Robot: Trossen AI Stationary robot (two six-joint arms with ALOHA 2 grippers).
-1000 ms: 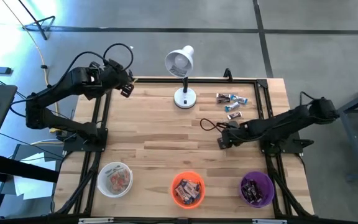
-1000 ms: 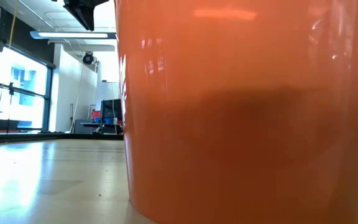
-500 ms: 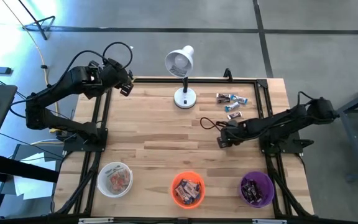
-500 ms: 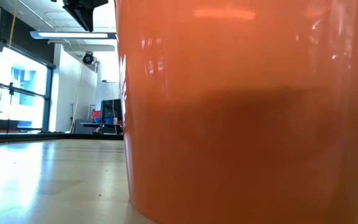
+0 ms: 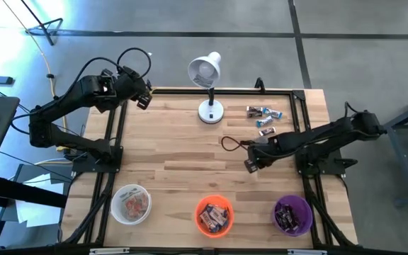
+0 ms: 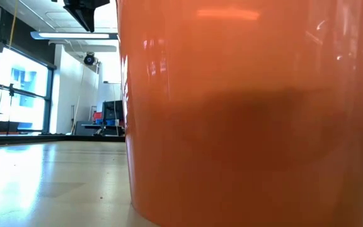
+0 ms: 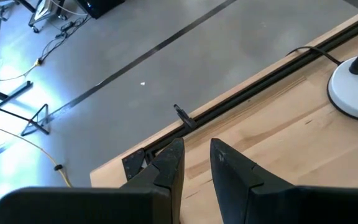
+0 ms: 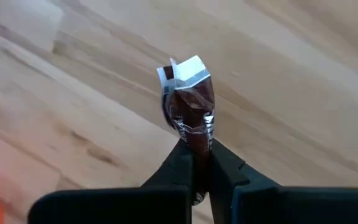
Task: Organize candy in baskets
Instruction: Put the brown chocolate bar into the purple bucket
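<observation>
My right gripper hangs over the middle right of the table, shut on a dark brown candy with a silver crimped end. Several more candies lie loose on the wood at the far right. Along the near edge stand three baskets, each with candy in it: a white one, an orange one and a purple one. My left gripper waits over the far left corner, open, with nothing between its fingers. My right gripper pinches one end of the brown candy between its two fingers. The fingers come from above, pointing steeply down and in line with the candy. The rest of the wrapper sticks out past the fingertips, its crimped free end toward the table and seemingly clear of it.
A white desk lamp stands on its round base at the far middle. A black cable loop lies beside my right arm. The orange basket's wall fills the low view. Bare wood lies between the lamp and the baskets.
My right gripper has risen a little and edged toward the table's near edge. The cable loop beside it has shifted along with the arm.
</observation>
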